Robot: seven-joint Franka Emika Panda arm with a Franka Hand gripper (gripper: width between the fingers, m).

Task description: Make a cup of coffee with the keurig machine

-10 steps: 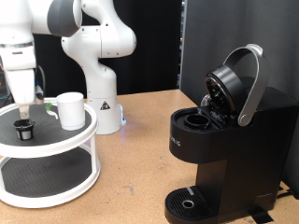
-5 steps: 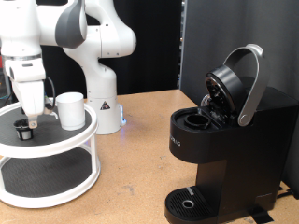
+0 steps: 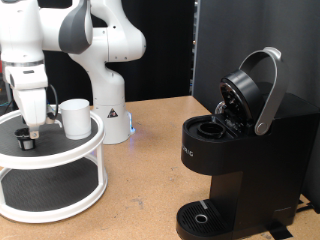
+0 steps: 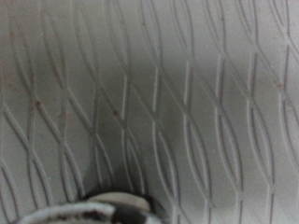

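Note:
The keurig machine (image 3: 235, 150) stands at the exterior view's right, black and boxy, with its lid and grey handle (image 3: 268, 90) raised and the pod chamber (image 3: 212, 127) uncovered. The cup (image 3: 75, 117), a small white mug, sits on the top tier of a round white two-tier stand (image 3: 60, 158) at the left. A small dark coffee pod (image 3: 27, 142) rests on the same tier beside the cup. My gripper (image 3: 30, 131) hangs straight down right over the pod, its fingertips at the pod's top. In the wrist view only the stand's ribbed surface and the pod's rim (image 4: 103, 207) show; the fingers do not.
The white arm's base (image 3: 108, 105) stands behind the stand on the wooden table (image 3: 150, 180). A black panel (image 3: 215, 45) rises behind the machine. The machine's round drip base (image 3: 205, 217) is near the bottom edge.
Since one second ago my hand has shifted toward the exterior view's right and come down onto the pod. Over the last half second my hand has moved slightly down and to the left.

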